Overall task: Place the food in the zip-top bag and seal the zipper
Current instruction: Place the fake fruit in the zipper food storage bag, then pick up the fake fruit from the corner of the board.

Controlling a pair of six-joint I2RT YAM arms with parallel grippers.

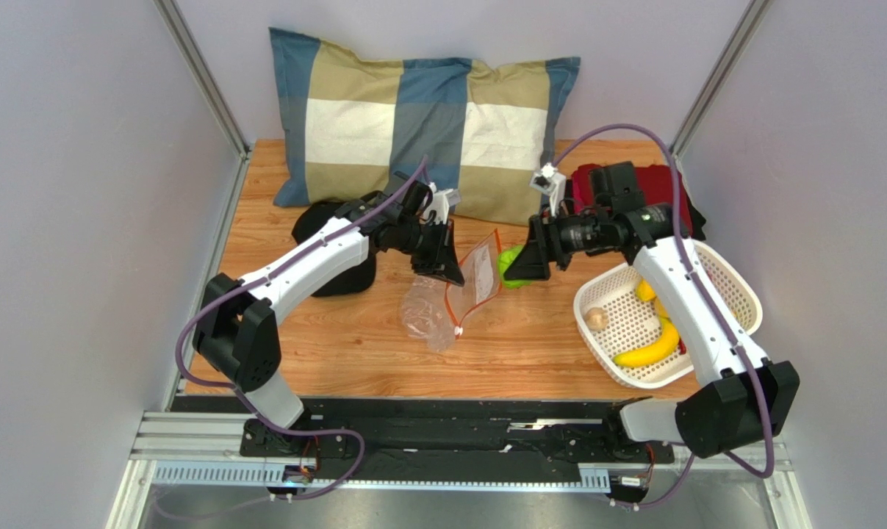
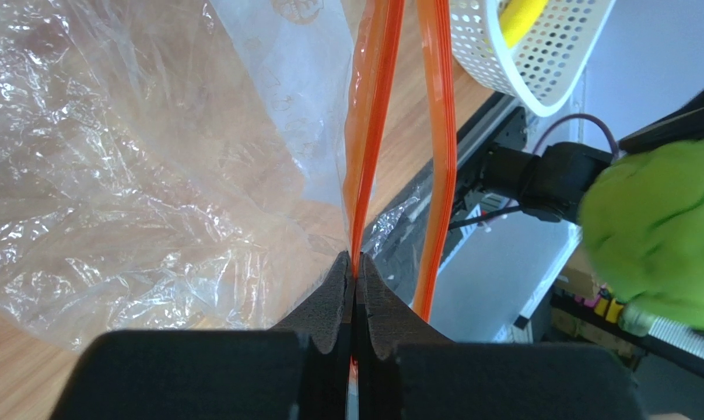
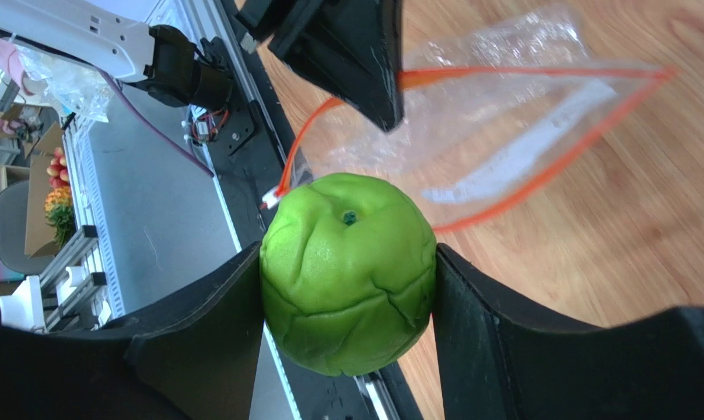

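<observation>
The clear zip-top bag (image 1: 448, 292) hangs at mid-table with its orange-red zipper (image 1: 463, 278) mouth open toward the right. My left gripper (image 1: 445, 265) is shut on one side of the zipper (image 2: 370, 131) and holds the mouth up. My right gripper (image 1: 522, 268) is shut on the green ball-like piece (image 3: 346, 271), just right of the bag's mouth (image 3: 522, 131). The green piece also shows in the left wrist view (image 2: 662, 236). A yellow banana (image 1: 649, 351), a lemon-like piece (image 1: 644, 291) and a beige round piece (image 1: 597, 319) lie in the white basket (image 1: 735, 276).
A checked pillow (image 1: 414, 121) lies at the back. A dark red object (image 1: 679, 187) sits behind the basket. A black object (image 1: 326, 231) lies under my left arm. The table's front edge meets black rails (image 1: 448, 424).
</observation>
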